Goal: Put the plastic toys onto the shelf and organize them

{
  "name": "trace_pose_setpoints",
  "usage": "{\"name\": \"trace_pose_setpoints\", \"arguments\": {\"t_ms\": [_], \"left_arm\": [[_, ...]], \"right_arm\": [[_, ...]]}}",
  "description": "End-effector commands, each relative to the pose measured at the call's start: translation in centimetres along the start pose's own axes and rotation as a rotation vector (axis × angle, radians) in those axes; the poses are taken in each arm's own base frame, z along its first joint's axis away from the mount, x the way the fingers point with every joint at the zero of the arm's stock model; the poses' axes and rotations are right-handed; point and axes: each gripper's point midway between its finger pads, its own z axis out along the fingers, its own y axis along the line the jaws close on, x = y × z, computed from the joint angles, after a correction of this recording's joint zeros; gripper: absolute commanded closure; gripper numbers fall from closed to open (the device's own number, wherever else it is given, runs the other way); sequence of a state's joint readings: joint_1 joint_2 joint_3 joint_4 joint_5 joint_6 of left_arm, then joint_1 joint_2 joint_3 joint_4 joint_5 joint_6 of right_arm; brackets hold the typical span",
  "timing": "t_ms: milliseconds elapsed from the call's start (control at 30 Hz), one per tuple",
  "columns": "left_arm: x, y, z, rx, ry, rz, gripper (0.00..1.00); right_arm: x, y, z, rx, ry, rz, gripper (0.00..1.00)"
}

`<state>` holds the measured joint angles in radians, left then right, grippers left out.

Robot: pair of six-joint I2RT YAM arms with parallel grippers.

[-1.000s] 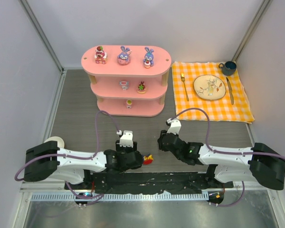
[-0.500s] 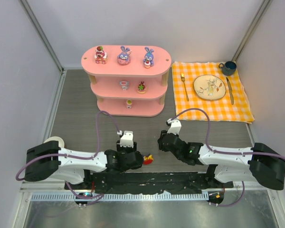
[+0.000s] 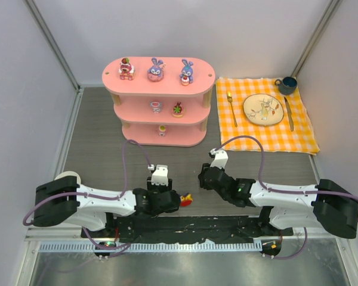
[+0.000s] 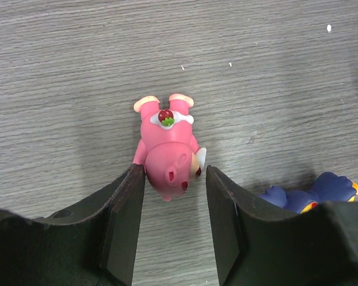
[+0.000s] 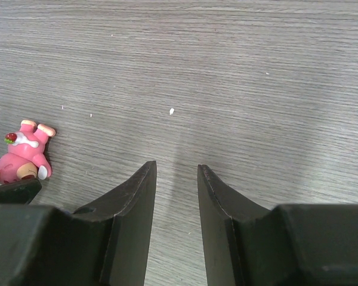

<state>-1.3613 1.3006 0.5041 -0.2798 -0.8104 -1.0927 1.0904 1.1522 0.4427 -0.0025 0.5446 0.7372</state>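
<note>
Pink is the little toy [image 4: 167, 149] that lies flat on the grey surface [image 4: 59, 71]. Its feet are at 12 o'clock and its head is at 6 o'clock. The left end effector [image 4: 175, 170] is about half open. One dark finger [image 4: 122, 220] stands on each side of the pink toy's head, very close. I cannot tell if they squeeze it or only stand beside it. A blue toy [image 4: 307, 196] with yellow and red bits lies at 4 o'clock from the pink toy, partly hidden.

The right end effector [image 5: 176, 170] is about half open too and holds nothing. Only bare surface shows between its fingers.

From above, the shelf [image 3: 158, 89] is pink and stands at 12 o'clock on the surface. It is well apart from the two toys lying near 6 o'clock. On its top board a pink bear [image 3: 126, 69], a round bunny [image 3: 156, 70] and a thin bunny [image 3: 186, 71] stand in a row. The middle board holds a pale toy [image 3: 156, 106] and a red toy [image 3: 178, 109]. The bottom board holds a tiny toy [image 3: 161, 128].

An orange checked cloth [image 3: 250, 134] lies at 2 o'clock. On it are a plate [image 3: 263, 109], a fork [image 3: 231, 108], a knife [image 3: 290, 114] and a dark cup [image 3: 286, 85].
</note>
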Motion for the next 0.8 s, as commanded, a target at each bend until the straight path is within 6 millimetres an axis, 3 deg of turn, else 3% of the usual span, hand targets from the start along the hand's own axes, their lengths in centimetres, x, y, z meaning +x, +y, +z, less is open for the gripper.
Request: {"name": "trace_pose_setpoints", "arguments": {"t_ms": [0,400,567,767], "left_arm": [[-0.3,-0.3,0.2,0.007,-0.028,-0.025,0.51],[-0.6,0.2,0.3,-0.01,-0.051,0.0,0.77],[-1.7,0.4,0.1,-0.012,-0.092,0.015,0.87],[-4.1,-0.6,-0.3,0.014,-0.172,0.076,0.9]], "right_arm": [[-0.6,0.1,0.0,-0.001,-0.023,0.027,0.6],[-0.4,0.1,0.2,0.0,-0.014,0.017,0.6],[-0.3,-0.1,0.2,0.006,-0.011,0.01,0.6],[0.0,-0.6,0.4,0.018,-0.003,0.004,0.6]]}}
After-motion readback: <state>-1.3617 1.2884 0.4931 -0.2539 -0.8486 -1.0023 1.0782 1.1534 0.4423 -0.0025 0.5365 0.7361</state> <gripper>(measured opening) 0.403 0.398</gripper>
